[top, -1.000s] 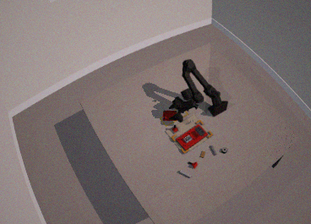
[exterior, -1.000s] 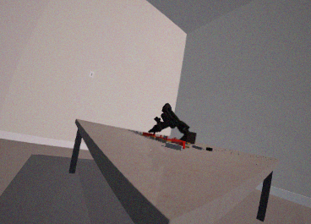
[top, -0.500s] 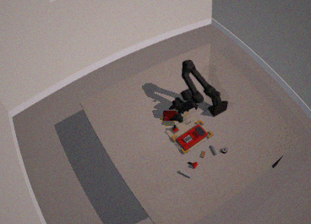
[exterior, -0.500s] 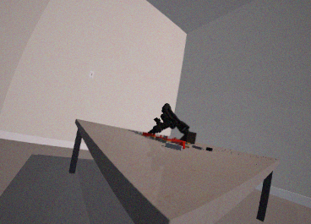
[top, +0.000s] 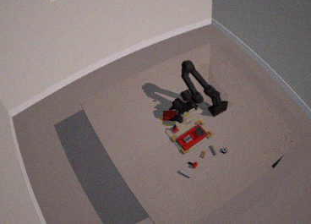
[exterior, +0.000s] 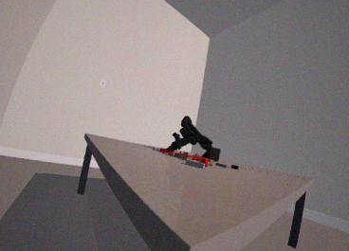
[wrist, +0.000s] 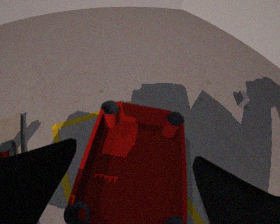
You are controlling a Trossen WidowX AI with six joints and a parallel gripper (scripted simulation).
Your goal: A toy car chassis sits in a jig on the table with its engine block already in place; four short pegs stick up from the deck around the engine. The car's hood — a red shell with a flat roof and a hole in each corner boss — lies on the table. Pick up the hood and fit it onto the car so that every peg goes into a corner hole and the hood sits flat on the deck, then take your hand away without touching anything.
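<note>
My end effector (top: pixel 177 117) (wrist: pixel 136 155) is spread wide, with the red hood (top: pixel 170 115) (wrist: pixel 141 165) between its tips, not pinched. I still must grab it, fit it on the car (top: pixel 192 137), and let go.

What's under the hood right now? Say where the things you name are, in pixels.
Under the hood (top: pixel 170 115) (wrist: pixel 141 170), parts of a yellow outline (wrist: pixel 66 187) show past its edges, with bare table beside them. Whatever lies directly beneath the shell is covered, so I can't tell.
</note>
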